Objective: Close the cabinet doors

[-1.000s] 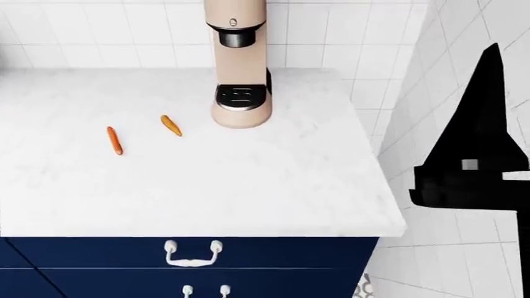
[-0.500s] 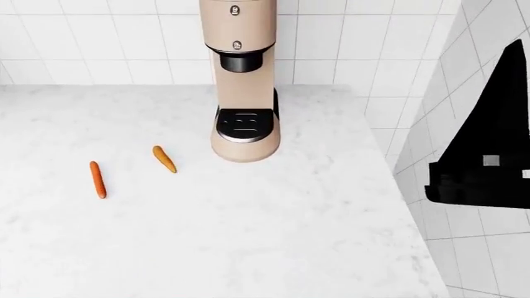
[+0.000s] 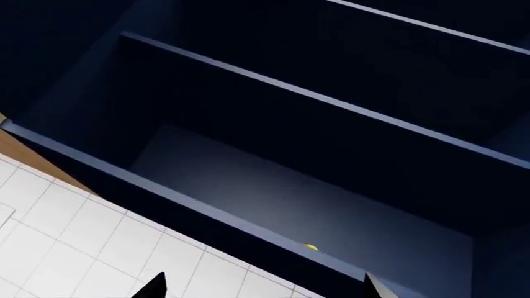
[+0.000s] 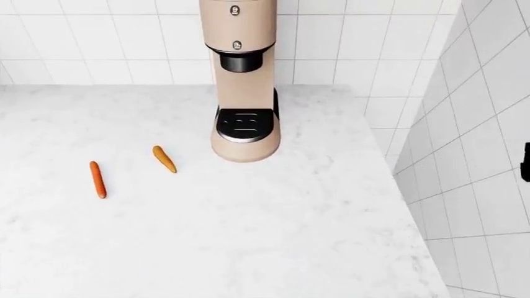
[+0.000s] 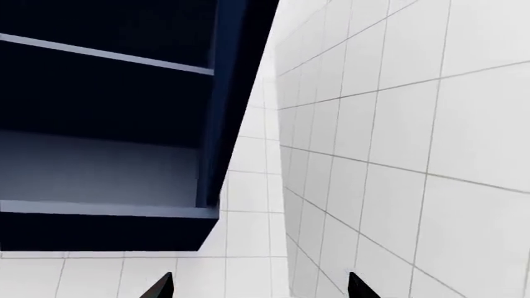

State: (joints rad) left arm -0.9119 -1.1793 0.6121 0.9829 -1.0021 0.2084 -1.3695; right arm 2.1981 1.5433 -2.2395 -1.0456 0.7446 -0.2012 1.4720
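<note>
**Q:** On the white marble countertop (image 4: 248, 248), what can be counted, and is anything readable?

**A:** One tall beige coffee machine (image 4: 242, 81) stands against the white tiled back wall (image 4: 108, 43), with two small round dark marks on its front — too small to read as a logo or letters. Two orange carrots lie left of it: a thinner carrot (image 4: 98, 179) farther left and a shorter carrot (image 4: 164, 159) nearer the machine, apart from each other. No legible writing anywhere.

**Q:** Where is the cabinet?

**A:** It does not appear in the head view. Both wrist cameras look up into a dark navy wall cabinet with open shelves (image 3: 331, 186), its inside plainly exposed. The left wrist view shows two shelf edges crossing the frame and a tiny yellow object (image 3: 309, 248) peeking over the front lip of the bottom panel; what it is cannot be told. The right wrist view shows the cabinet's end beside a white tiled side wall (image 5: 398, 155). The cabinet's open doors are visible in the wrist views.

**Q:** And the grippers?

**A:** Two black fingertips of the left gripper (image 3: 263, 287) show with a wide gap between them, holding nothing. The right gripper (image 5: 260, 285) likewise — tips spread apart, empty. In the head view only a black sliver (image 4: 525, 162) sits at the right edge.
</note>
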